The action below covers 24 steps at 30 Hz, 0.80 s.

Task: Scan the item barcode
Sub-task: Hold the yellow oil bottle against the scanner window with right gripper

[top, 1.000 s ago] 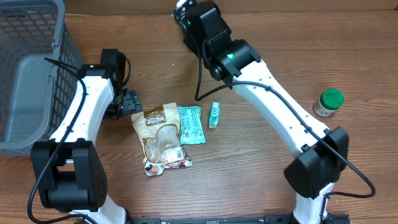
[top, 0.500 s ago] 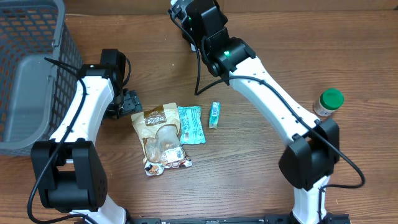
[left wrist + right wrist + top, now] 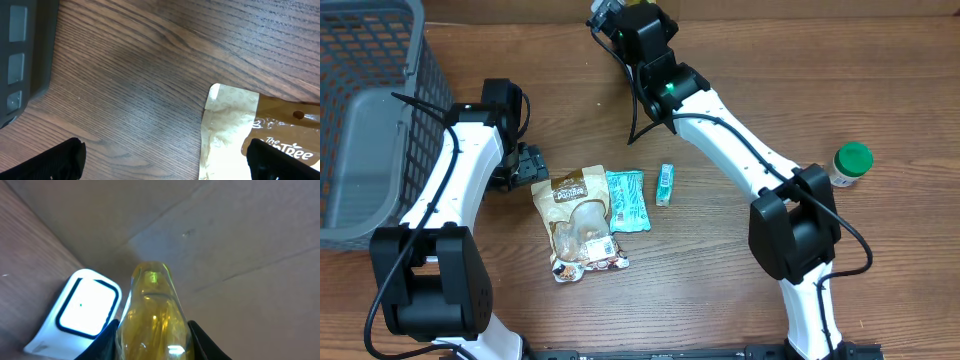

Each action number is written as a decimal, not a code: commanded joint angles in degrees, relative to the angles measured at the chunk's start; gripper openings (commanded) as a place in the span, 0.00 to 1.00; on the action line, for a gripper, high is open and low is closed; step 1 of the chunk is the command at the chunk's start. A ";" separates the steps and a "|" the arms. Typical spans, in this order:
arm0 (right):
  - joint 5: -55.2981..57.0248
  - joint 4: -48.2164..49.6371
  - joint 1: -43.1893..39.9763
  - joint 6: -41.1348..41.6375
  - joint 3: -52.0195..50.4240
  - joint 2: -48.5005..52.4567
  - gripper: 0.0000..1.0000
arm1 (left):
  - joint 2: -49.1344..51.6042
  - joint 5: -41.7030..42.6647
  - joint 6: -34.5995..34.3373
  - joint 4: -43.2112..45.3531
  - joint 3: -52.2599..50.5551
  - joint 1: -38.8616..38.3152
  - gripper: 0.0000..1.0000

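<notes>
My right gripper (image 3: 152, 342) is shut on a clear bottle of yellow liquid (image 3: 152, 312), the item, with black fingers (image 3: 106, 341) on both its sides. The bottle points at the cardboard back wall, just right of a white scanner (image 3: 82, 311) with a lit window. No barcode shows on it. In the overhead view the right gripper (image 3: 612, 18) is at the table's far edge and the arm hides the bottle. My left gripper (image 3: 522, 165) stands open low over the wood, its fingertips (image 3: 54, 161) wide apart beside the top corner of a brown pouch (image 3: 235, 130).
On the table lie the brown snack pouch (image 3: 580, 220), a teal packet (image 3: 627, 199) and a small teal box (image 3: 665, 184). A green-capped jar (image 3: 848, 165) stands at the right. A grey mesh basket (image 3: 370, 120) fills the left side, its corner (image 3: 22, 45) close to my left gripper.
My right arm has swung further toward the far edge and left, carrying the bottle to the scanner. The left arm has not moved.
</notes>
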 commanded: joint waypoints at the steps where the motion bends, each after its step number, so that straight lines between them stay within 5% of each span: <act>1: 3.37 2.19 0.11 -3.98 1.31 2.56 0.04 | 0.61 -1.16 -0.39 0.07 0.00 0.20 1.00; 7: 5.68 5.97 0.48 -9.55 1.31 6.36 0.04 | 0.61 -1.16 -0.42 0.07 0.00 0.20 0.99; 24: 7.76 14.34 0.74 -9.44 1.31 10.38 0.04 | 0.61 -1.18 -0.39 0.07 0.00 0.20 1.00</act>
